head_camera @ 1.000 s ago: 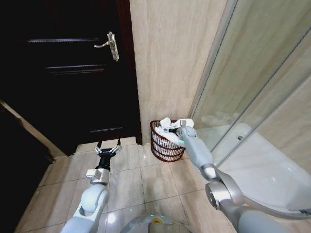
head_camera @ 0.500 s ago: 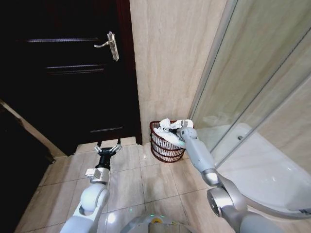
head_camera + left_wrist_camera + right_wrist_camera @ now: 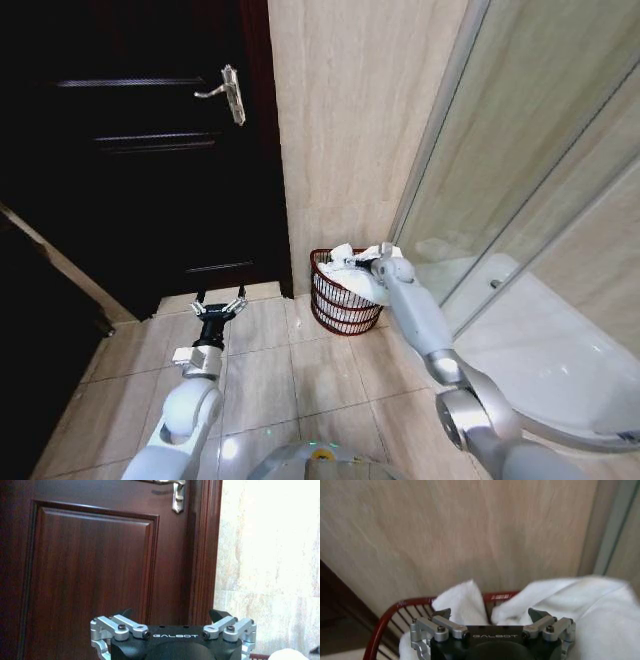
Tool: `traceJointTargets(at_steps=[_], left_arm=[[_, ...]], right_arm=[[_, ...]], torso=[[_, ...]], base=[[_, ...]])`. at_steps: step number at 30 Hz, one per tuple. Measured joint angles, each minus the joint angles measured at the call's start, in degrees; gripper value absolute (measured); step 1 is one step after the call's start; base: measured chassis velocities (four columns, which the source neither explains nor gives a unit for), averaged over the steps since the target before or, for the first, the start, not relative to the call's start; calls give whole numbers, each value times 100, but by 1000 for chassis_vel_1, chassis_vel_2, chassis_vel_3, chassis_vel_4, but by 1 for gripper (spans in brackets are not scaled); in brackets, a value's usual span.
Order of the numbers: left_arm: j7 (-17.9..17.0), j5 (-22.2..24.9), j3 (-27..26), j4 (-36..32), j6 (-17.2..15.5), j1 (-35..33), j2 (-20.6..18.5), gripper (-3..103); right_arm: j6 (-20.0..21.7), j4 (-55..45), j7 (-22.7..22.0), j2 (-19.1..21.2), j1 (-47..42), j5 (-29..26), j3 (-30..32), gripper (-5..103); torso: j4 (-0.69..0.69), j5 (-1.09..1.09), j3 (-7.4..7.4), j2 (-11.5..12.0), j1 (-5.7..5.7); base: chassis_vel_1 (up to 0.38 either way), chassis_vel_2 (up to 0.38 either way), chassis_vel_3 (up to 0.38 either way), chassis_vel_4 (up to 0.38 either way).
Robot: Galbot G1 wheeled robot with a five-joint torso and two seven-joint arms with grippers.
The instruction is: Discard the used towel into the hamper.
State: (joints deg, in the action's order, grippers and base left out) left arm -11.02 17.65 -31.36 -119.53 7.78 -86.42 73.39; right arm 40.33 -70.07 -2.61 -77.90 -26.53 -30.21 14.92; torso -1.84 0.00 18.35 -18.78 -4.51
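Observation:
The hamper [image 3: 340, 300], a round dark red wire basket, stands on the floor against the beige wall, between the door and the shower glass. The white towel [image 3: 352, 272] lies bunched inside it, with folds rising above the rim. My right gripper [image 3: 363, 264] hovers just over the towel at the hamper's top. In the right wrist view the right gripper [image 3: 490, 613] is open with nothing between its fingers, above the towel [image 3: 570, 600] and the red hamper rim [image 3: 385, 620]. My left gripper [image 3: 220, 307] hangs open over the floor tiles, left of the hamper, and faces the door in its wrist view [image 3: 172, 613].
A dark wooden door [image 3: 140, 150] with a metal handle [image 3: 228, 92] fills the left. The glass shower screen [image 3: 530, 170] and the white shower tray [image 3: 540, 350] close off the right. Beige floor tiles [image 3: 290, 370] lie open in front of the hamper.
My right gripper has drawn back and up a little from the hamper, and the towel stays inside. The left arm has barely shifted.

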Motion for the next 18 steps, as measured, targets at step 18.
traceJointTargets(at_steps=[18], left_arm=[[0,12,-18,51,5,1,-12,100]], right_arm=[[-286,916,1,280,306,52,78,100]], torso=[[-1,-1,0,0,0]], base=[[0,0,0,0]])
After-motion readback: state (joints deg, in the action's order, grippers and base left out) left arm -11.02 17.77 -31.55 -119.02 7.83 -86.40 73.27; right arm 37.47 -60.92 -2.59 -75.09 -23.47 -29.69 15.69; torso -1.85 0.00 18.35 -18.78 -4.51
